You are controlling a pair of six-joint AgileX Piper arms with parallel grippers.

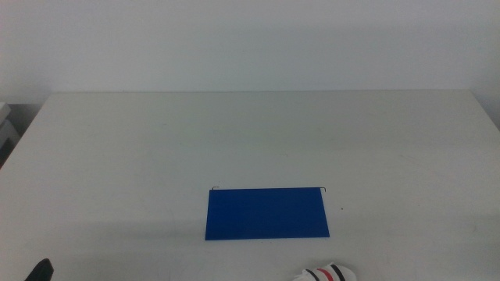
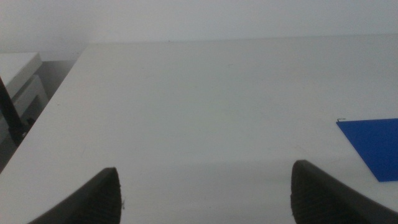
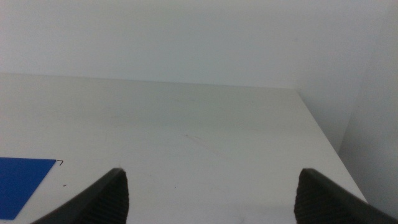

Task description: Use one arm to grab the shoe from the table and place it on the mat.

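The left gripper (image 2: 205, 193) is wide open and holds nothing. The right gripper (image 3: 211, 196) is wide open too, also with nothing in it. Both hang over the bare table (image 1: 156, 148). The shoe (image 1: 328, 275) sits at the near edge, just in front of the blue mat (image 1: 267, 213), not touching it.

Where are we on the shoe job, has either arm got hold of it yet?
Nothing looks done. The shoe lies on the table at the near edge of the middle view, just short of the mat, which is bare. Nothing is in hand: the left hand and right hand are both open over bare tabletop. The grab, lift and placement are all left.
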